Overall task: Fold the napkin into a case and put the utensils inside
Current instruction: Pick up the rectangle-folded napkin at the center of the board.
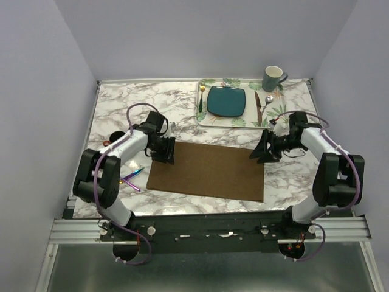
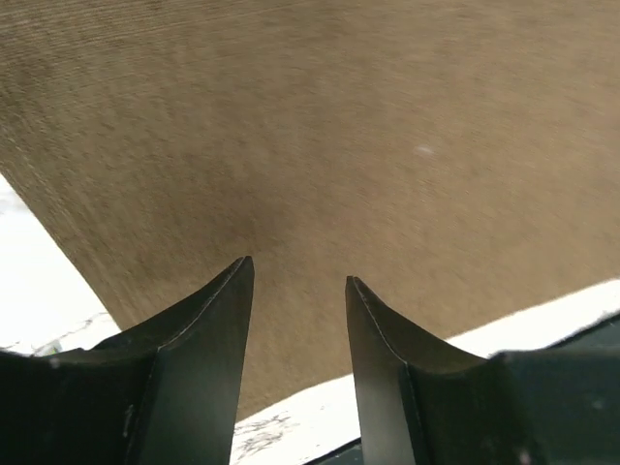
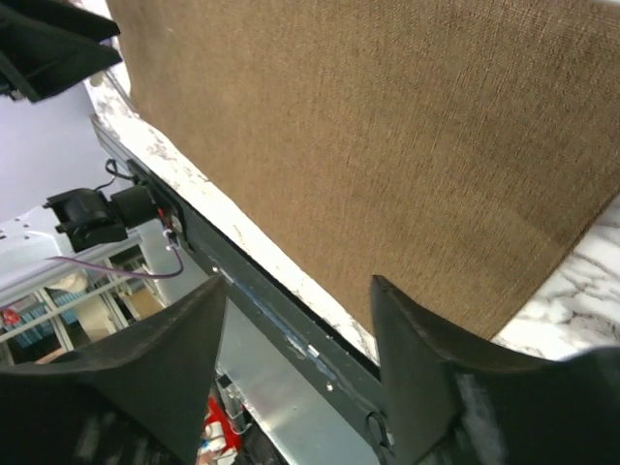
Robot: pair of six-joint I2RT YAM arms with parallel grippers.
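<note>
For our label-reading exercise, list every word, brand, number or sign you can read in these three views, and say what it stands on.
None: no readable text in any view.
The brown napkin, teal plate, grey mug and marble table carry no lettering; the placemat shows only leaf prints.

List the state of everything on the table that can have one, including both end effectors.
napkin: spread flat, unfolded.
utensils: lying on the table left of the napkin, not inside it.
left end effector: open, at the napkin's far left corner.
right end effector: open, at the napkin's far right corner.
plate: empty, on the placemat.
mug: upright; contents not visible.
</note>
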